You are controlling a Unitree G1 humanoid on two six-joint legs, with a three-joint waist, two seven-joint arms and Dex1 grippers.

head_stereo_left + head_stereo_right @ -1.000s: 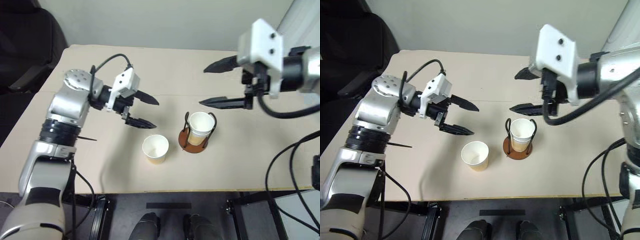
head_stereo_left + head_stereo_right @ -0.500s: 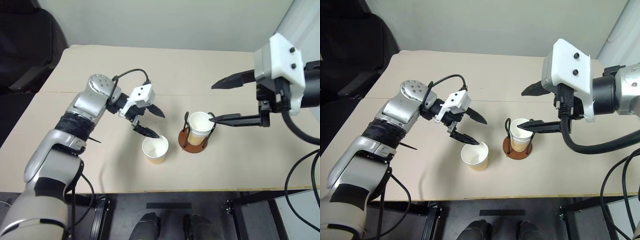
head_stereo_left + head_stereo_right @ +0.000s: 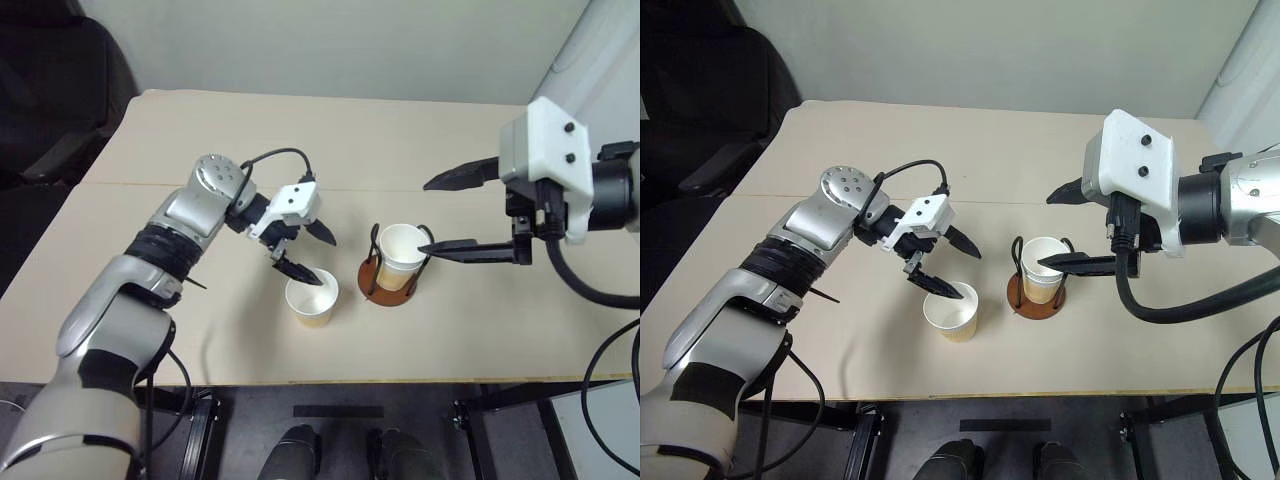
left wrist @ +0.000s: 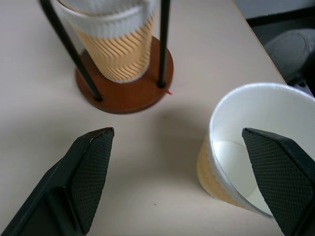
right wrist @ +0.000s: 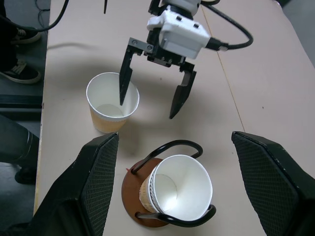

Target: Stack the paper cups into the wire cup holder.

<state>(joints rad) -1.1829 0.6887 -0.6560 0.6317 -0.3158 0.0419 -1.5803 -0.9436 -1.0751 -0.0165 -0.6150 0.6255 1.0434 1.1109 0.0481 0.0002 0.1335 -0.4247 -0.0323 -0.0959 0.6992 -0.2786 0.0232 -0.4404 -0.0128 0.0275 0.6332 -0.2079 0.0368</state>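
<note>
A loose paper cup [image 3: 311,299] stands upright low in the middle of the head view, tan and ribbed outside, white inside with a rolled white rim. Just to its right stands the wire cup holder [image 3: 388,281], a reddish-brown disc with two thin black wire loops rising from it. Nested cups [image 3: 401,252] sit inside those loops, and the right wrist view shows more than one white rim stacked there. Both stand on the pale beige surface [image 3: 200,140], near its front edge.

The left gripper [image 3: 315,253] has its jaws spread wide and holding nothing. One finger is at the loose cup's rim, its tip over the mouth, while the other hangs over the bare surface between that cup and the holder. The left arm reaches in from the lower left, bent at the elbow, with the gripper angled downward and to the right.

The right gripper [image 3: 432,215] enters from the right edge, pointing left, jaws also wide apart and empty. Its lower finger lies across the rim of the nested cups in the head view, raised above them; whether it touches cannot be told.
</note>
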